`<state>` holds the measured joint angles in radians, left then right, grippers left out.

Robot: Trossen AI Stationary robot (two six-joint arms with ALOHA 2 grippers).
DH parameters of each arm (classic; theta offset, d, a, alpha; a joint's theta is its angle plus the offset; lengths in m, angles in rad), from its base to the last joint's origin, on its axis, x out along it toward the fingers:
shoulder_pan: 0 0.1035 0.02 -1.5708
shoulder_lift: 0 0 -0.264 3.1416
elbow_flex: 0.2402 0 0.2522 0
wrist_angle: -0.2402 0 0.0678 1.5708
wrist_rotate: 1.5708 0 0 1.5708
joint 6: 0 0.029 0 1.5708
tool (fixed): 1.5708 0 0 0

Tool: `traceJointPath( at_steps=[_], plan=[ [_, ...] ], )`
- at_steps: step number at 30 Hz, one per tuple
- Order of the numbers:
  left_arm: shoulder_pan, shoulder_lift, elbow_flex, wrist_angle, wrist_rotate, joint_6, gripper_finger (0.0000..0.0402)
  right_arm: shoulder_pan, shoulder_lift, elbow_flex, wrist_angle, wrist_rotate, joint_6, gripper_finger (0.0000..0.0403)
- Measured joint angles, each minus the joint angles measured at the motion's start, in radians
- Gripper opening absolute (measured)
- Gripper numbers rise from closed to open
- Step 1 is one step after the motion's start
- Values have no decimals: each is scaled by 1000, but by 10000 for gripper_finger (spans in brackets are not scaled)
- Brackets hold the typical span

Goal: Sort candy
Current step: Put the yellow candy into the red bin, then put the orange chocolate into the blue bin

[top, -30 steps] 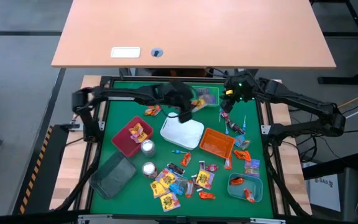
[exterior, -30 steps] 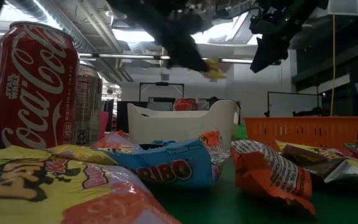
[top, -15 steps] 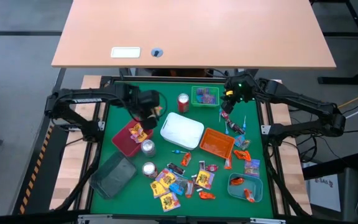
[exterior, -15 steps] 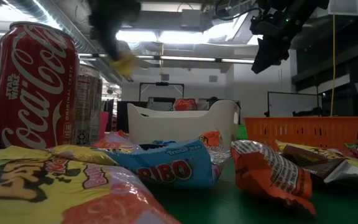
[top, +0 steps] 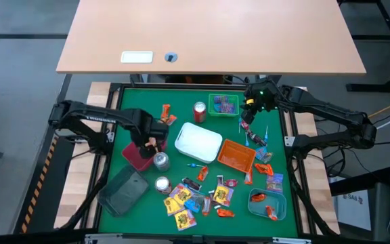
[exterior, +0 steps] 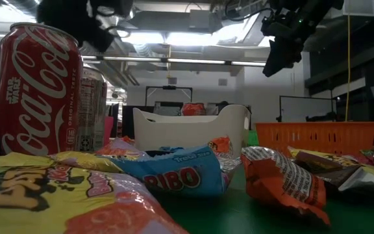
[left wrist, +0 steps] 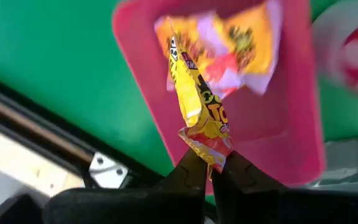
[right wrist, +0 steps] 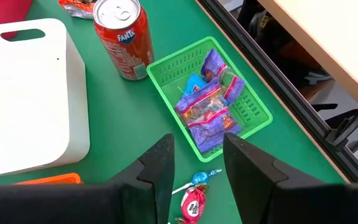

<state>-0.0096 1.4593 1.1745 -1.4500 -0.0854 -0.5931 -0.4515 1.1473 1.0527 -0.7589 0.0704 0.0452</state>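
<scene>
While my left gripper hangs over the pink tray, clamped on a yellow candy packet, my right gripper waits with fingers apart above the green basket of purple sweets.

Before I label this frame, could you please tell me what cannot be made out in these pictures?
- Low view: the pink tray is hidden behind the Coca-Cola can.
- Low view: the left hand's fingers are a dark blur at the top edge.
- High view: what the white tray holds, if anything, does not show.
- Left wrist view: the yellow packet in the left hand covers part of the pink tray.
</scene>
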Motion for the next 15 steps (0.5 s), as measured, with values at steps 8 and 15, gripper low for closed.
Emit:
traceJointPath(
  at_steps=[8,15],
  plan=[
    [-20,0,-67,3,-1,-34,29,0,0,0,0,0,0,136],
    [-20,0,-67,31,-2,-34,92,0,0,0,0,0,0,136]
  ],
)
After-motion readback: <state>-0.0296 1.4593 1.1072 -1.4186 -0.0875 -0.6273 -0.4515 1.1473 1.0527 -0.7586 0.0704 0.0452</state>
